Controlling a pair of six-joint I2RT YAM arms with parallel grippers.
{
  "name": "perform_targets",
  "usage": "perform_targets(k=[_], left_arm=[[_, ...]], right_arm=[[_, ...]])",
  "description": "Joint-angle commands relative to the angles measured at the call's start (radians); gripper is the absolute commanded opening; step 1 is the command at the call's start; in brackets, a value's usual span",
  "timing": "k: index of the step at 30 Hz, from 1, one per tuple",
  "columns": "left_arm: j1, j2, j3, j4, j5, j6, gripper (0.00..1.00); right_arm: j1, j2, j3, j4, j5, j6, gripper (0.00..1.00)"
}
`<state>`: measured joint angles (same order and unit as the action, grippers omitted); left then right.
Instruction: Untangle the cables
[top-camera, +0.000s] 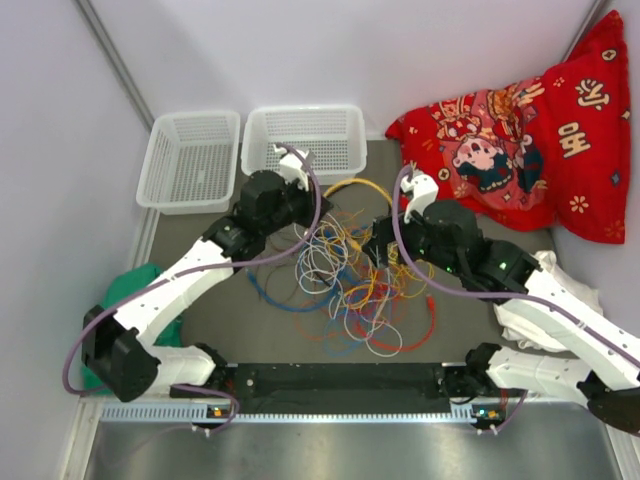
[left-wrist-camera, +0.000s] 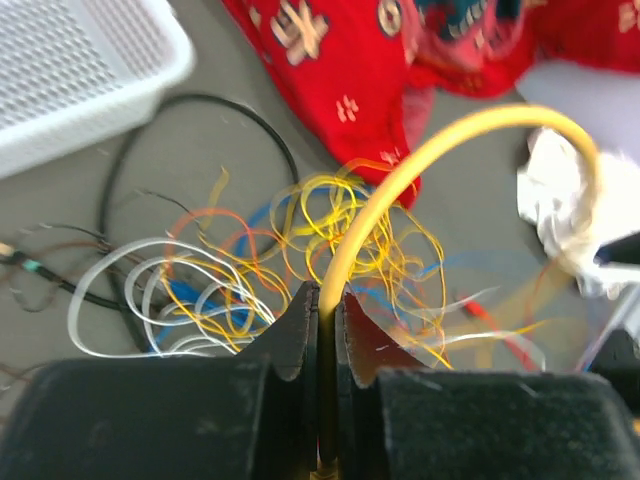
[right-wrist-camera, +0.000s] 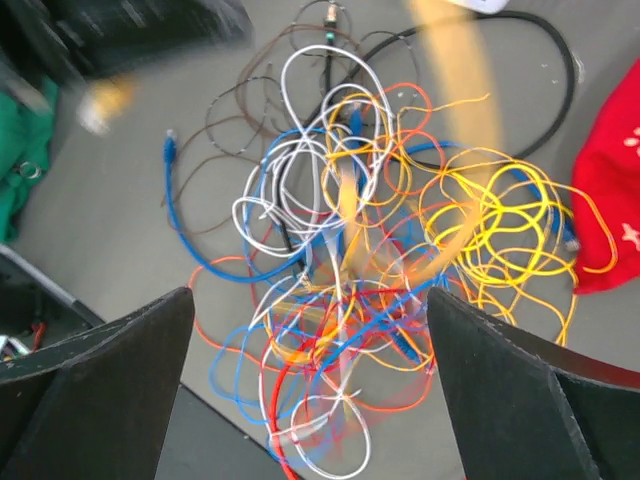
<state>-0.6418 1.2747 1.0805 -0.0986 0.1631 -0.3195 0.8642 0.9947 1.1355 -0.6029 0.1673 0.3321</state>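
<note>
The cables (top-camera: 345, 280) lie in one loose tangle in the middle of the grey bench (top-camera: 215, 315), between the two arms: thin loops of yellow, orange, red, blue and white crossing over one another, with a blue one trailing off toward the left arm's side. A thin black cable (right-wrist-camera: 560, 60) curves round the far edge of the heap.

A thicker yellow cable (left-wrist-camera: 420, 160) hangs above the pile in an arch. The left pincer (left-wrist-camera: 322, 300) is clamped on it, the cable running straight down between the closed fingers. The right pincer (right-wrist-camera: 310, 300) hangs over the tangle with its fingers wide apart and nothing between them; a blurred yellow streak crosses its view above the heap.

Two white mesh baskets (top-camera: 190, 160) stand side by side at the far edge of the bench. A red printed cloth (top-camera: 520, 140) lies at the far right, a green cloth (top-camera: 140, 285) by the left arm and a white cloth (top-camera: 545, 310) beside the right arm.
</note>
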Motion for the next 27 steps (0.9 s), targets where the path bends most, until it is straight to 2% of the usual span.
perform_targets(k=[1, 8, 11, 13, 18, 23, 27], left_arm=[[0.005, 0.006, 0.171, -0.024, -0.138, -0.029, 0.0], [0.01, 0.116, 0.416, -0.186, -0.347, -0.024, 0.0], [0.05, 0.236, 0.538, -0.272, -0.411, -0.096, 0.0], [0.126, 0.294, 0.617, -0.321, -0.409, -0.154, 0.0], [0.361, 0.495, 0.728, -0.383, -0.258, -0.403, 0.0], [0.404, 0.642, 0.821, -0.354, -0.254, -0.44, 0.0], [0.425, 0.767, 0.97, -0.352, -0.234, -0.469, 0.0]], right_arm=[[0.006, -0.039, 0.046, -0.021, 0.087, 0.01, 0.99], [0.006, -0.155, -0.022, -0.008, 0.274, 0.051, 0.99], [0.006, -0.217, -0.068, 0.014, 0.317, 0.079, 0.99], [0.006, -0.246, -0.098, 0.025, 0.324, 0.087, 0.99], [0.006, -0.264, -0.146, 0.009, 0.334, 0.122, 0.99], [0.006, -0.266, -0.186, 0.029, 0.311, 0.128, 0.99], [0.006, -0.254, -0.212, 0.037, 0.314, 0.117, 0.99]])
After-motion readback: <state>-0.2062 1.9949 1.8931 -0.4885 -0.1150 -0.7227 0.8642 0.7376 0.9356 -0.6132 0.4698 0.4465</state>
